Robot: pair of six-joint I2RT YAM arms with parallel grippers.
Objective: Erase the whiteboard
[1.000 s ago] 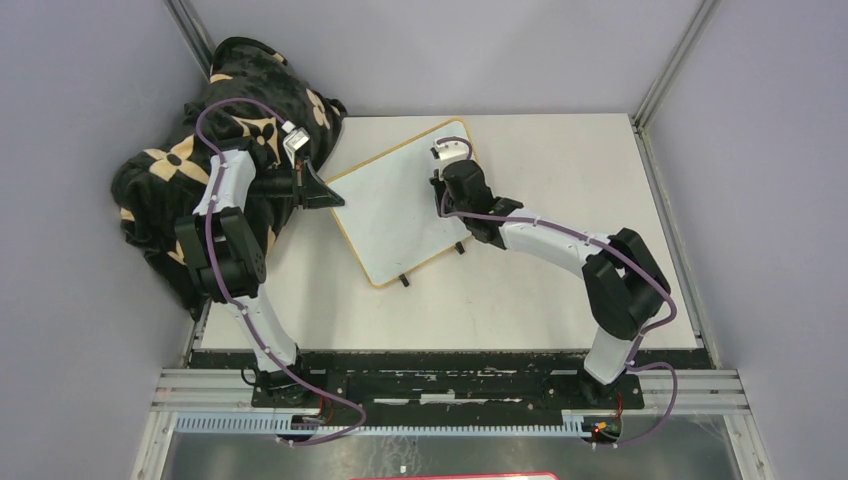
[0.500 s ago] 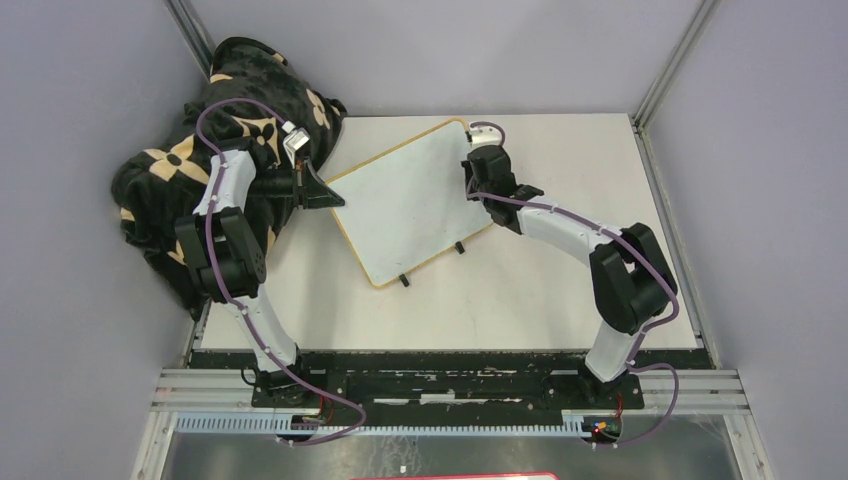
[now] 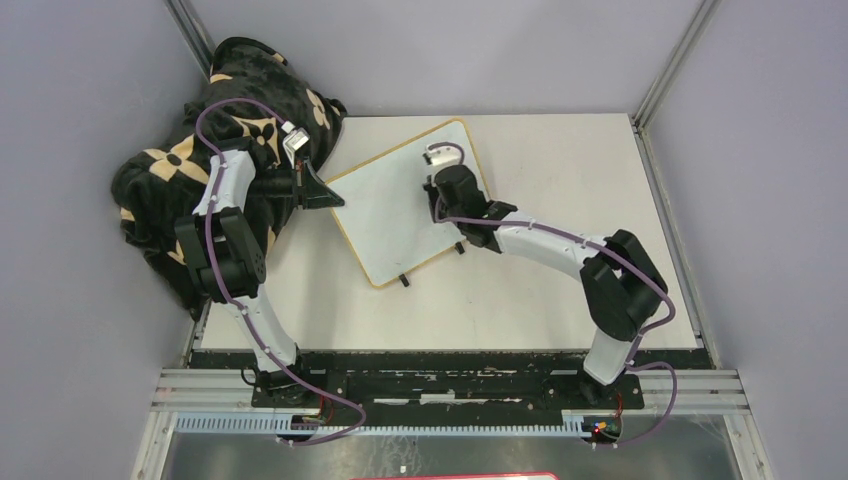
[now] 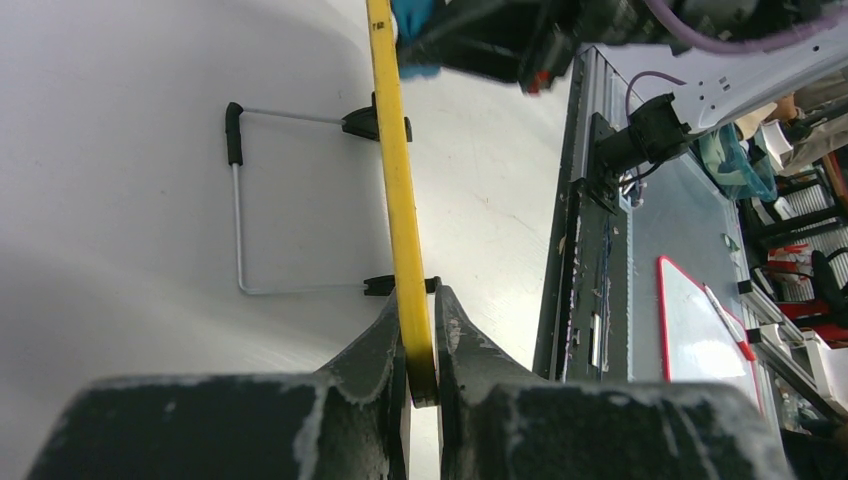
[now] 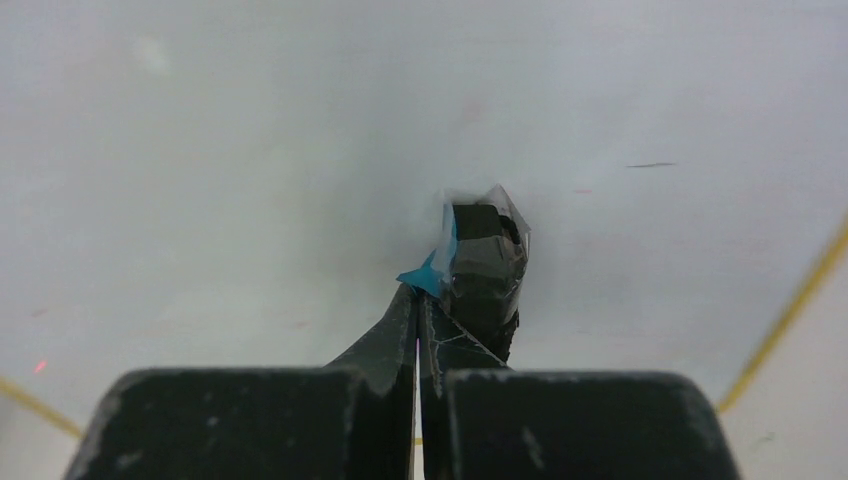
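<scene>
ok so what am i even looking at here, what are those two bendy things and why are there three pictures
Those are two robot arms, a left arm and a right arm, bolted at the near edge of a white table. The wide picture comes from a fixed camera above and behind them. The other two come from a small camera on each wrist, so you see each arm's own pincer up close.

On the table sits a whiteboard with a yellow frame. A black-and-tan blanket is bunched at the far left corner.

The left pincer is shut on the board's frame, which seems to steady it. The right pincer is shut on a small dark block with a blue scrap, probably the eraser, pressed against the white surface.
</scene>
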